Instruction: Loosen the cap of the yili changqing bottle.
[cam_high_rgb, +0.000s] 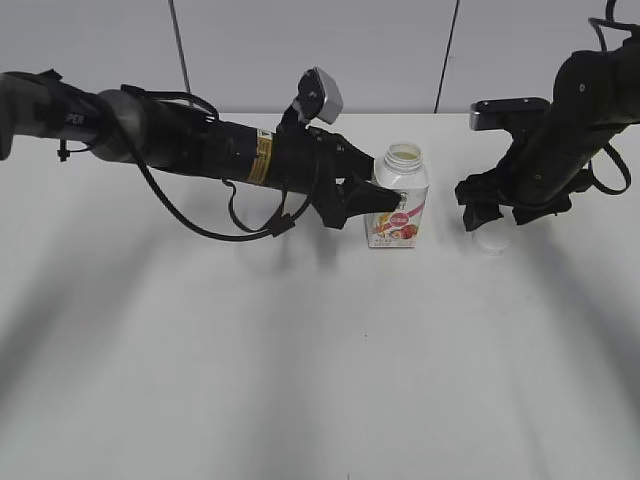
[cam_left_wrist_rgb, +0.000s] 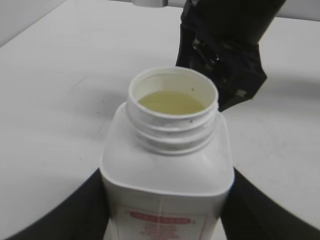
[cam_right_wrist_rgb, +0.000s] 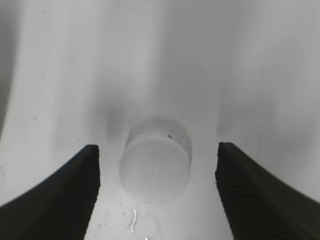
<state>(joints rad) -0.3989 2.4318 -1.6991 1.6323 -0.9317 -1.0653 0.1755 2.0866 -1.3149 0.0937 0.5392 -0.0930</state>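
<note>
White table (cam_high_rgb: 300, 350) — cap (cam_high_rgb: 491, 240) off bottle (cam_high_rgb: 398, 205).

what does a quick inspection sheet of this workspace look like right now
surface: white table, bare, faint scuffs
bottle: yili changqing bottle upright, neck open, pale liquid inside
cap: cap off, lying on the table to the bottle's right
clutter: nothing seen
left gripper: left gripper shut on the bottle's body
right gripper: right gripper open, fingers either side of the cap, not touching
cables: black cable looping under the left arm
surroundings: grey wall with dark vertical seams
</note>
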